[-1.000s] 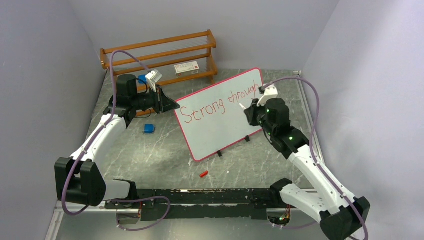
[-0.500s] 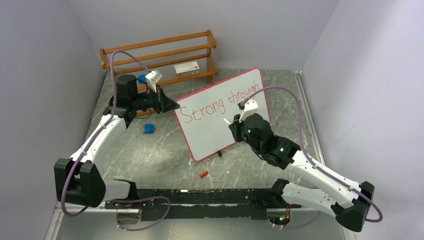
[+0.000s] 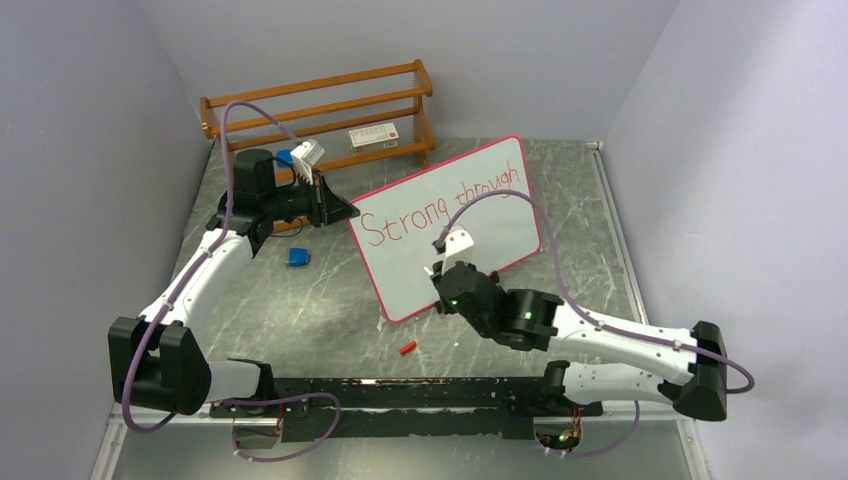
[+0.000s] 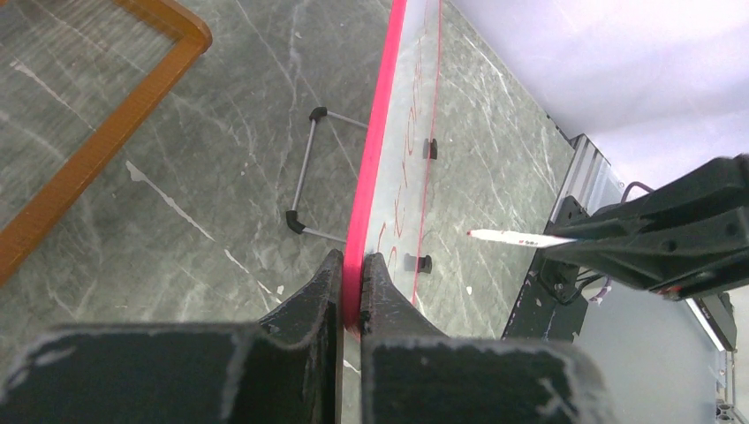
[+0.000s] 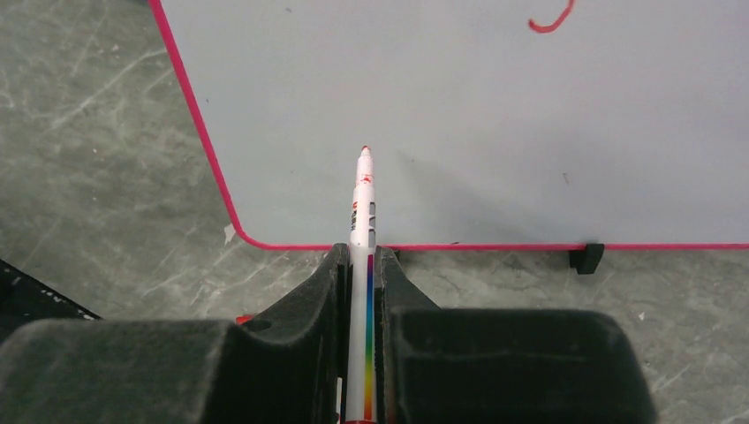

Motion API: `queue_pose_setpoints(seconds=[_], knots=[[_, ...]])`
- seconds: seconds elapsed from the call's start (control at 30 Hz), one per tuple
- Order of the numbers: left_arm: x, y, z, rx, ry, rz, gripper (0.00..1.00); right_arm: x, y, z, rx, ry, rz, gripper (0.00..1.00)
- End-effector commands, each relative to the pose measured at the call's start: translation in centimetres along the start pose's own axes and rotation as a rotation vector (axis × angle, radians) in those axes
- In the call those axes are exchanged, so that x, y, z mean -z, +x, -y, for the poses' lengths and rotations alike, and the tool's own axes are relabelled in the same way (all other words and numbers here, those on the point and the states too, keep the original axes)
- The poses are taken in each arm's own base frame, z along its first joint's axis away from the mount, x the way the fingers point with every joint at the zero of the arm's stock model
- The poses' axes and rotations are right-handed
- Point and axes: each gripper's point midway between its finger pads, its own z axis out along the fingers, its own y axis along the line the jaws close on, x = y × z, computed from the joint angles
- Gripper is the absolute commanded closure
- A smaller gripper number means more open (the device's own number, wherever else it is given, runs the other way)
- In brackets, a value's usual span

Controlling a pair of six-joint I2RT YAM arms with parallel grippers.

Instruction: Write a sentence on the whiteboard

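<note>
My right gripper [image 5: 360, 261] sits lowest in the overhead frame, clamped tight on the marker [image 5: 363, 199], red tip pointing forward. Over the last second this arm has swung from the upper right end of the whiteboard [image 3: 400, 272], where "through" finishes, down and left to the blank area under "Strong". I read that as the first line being done and the second about to start.

From the left wrist view the tip looks just short of the board face, though I cannot be sure. The tip sits close to the lower left rounded corner and the bottom rim, so I have little room below or left. White space runs off to the right, above a black foot [image 5: 586, 257]. A red cap [image 3: 406, 348] lies on the table just ahead of the arm.

The sentence [image 3: 440, 205] so far reads "Strong through", slanting up across the centre of the frame. Beyond it, my left gripper [image 4: 352, 265] pinches the board's left rim, holding it steady. The wooden rack [image 3: 320, 110] stands against the wall at upper left, well apart.
</note>
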Motion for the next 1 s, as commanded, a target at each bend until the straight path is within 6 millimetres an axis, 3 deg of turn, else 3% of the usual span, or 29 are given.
queue_pose_setpoints(seconds=[0.0, 0.97], knots=[[-0.4, 2.7, -2.4, 0.027, -0.114, -0.072, 0.95, -0.9, -0.4, -0.7, -0.006, 0.058, 0.032, 1.0], [-0.4, 2.7, -2.2, 0.029, -0.098, -0.073, 0.95, -4.7, -1.0, -2.1, 0.039, 0.141, 0.07, 1.0]])
